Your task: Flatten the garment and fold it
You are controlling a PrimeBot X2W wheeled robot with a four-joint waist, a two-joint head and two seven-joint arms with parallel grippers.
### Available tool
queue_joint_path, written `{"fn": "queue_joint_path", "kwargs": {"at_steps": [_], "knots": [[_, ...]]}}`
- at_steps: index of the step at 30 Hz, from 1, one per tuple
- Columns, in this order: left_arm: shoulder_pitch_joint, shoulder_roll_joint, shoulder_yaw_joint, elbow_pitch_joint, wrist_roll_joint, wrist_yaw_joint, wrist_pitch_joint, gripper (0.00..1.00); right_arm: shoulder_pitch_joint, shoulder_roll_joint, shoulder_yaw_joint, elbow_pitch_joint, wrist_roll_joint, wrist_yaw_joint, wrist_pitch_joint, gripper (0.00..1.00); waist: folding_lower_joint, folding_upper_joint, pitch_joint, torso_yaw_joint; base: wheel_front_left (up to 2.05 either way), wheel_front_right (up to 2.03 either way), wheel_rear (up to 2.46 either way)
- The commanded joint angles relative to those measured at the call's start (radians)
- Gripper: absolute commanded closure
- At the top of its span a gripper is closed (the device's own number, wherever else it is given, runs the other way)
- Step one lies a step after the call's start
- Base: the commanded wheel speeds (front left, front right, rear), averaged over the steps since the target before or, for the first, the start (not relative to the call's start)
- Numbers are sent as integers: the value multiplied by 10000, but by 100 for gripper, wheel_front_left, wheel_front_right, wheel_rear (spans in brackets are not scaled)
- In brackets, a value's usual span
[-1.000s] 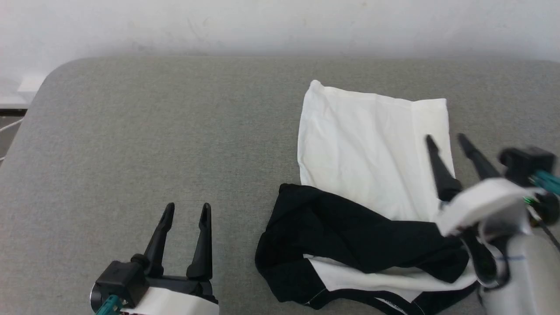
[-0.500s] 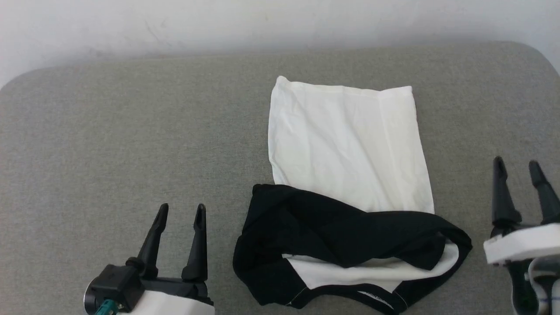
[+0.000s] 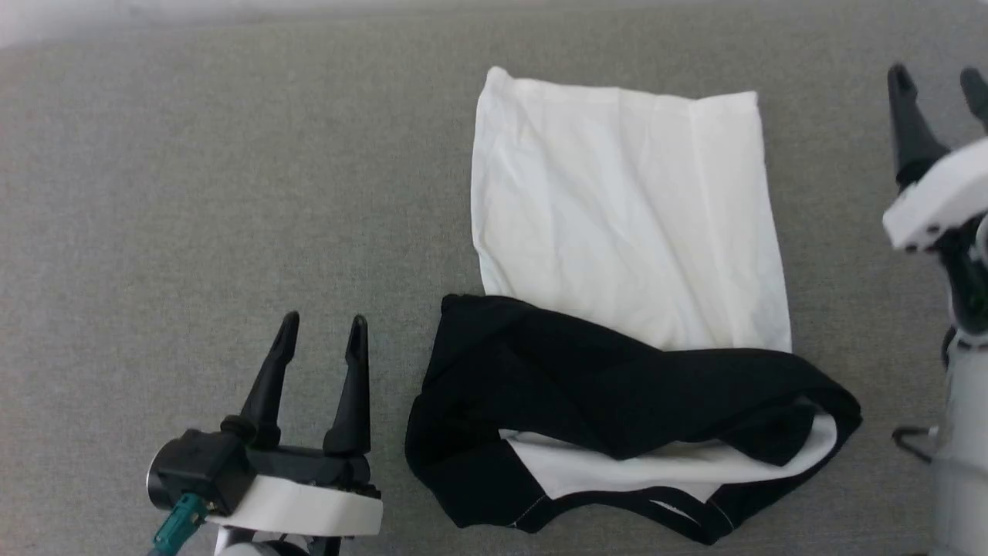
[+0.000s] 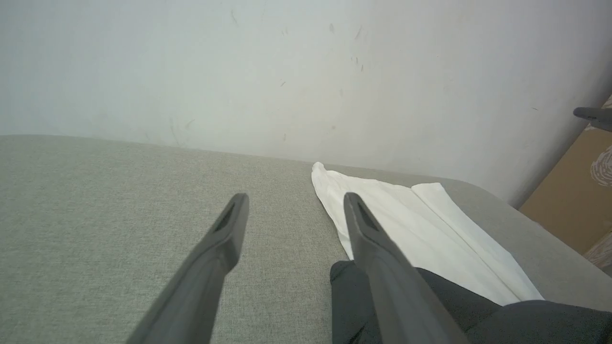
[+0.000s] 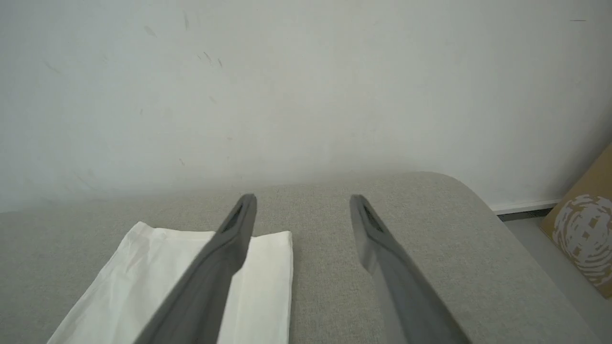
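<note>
The garment (image 3: 625, 224) lies on the grey fabric surface (image 3: 193, 193), its white body spread toward the far side and its black sleeve and collar part (image 3: 587, 394) bunched at the near end. The chest print is hidden. My left gripper (image 3: 323, 328) hovers open to the left of the black part, empty. My right gripper (image 3: 935, 77) is open and raised at the right edge, beside the white part and apart from it. In the left wrist view the garment (image 4: 430, 229) lies just right of my open left gripper (image 4: 296, 203). The right wrist view has the white hem (image 5: 267, 267) behind the left finger of the open right gripper (image 5: 302, 203).
A pale wall (image 4: 287, 71) rises behind the surface. The surface's rounded far right corner (image 5: 459, 191) drops to the floor, where a brown cardboard box (image 5: 583, 224) stands. Wide bare fabric lies left of the garment.
The head camera has tilted down, so the wall has nearly left the picture. My right gripper has pulled off the garment to the right and risen. The left gripper has moved a short way.
</note>
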Motion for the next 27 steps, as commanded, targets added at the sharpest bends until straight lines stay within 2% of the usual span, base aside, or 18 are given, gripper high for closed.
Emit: {"fn": "queue_joint_path", "kwargs": {"at_steps": [1, 9, 14, 27], "knots": [[-214, 42, -6, -55, 95, -93, -37, 0, -425, -131, -47, 211, 5, -7, 329, 0, -2, -1, 652, 165, 0, 0, 0], [-856, -31, -116, -102, 185, -209, -49, 0, -2487, -623, -122, 1420, -378, -7, 2388, 0, -2, -1, 1861, 403, 0, 0, 0], [-1164, -97, -191, -19, 218, -306, -53, 0, -3268, -601, -224, 2032, -451, -7, 3560, 0, -2, -1, 2400, 615, 0, 0, 0], [-1690, -365, -276, 112, 310, -527, -57, 0, -4376, -441, -887, 2664, -1385, -7, 4867, 0, -2, -1, 3368, 1308, 0, 0, 0]]}}
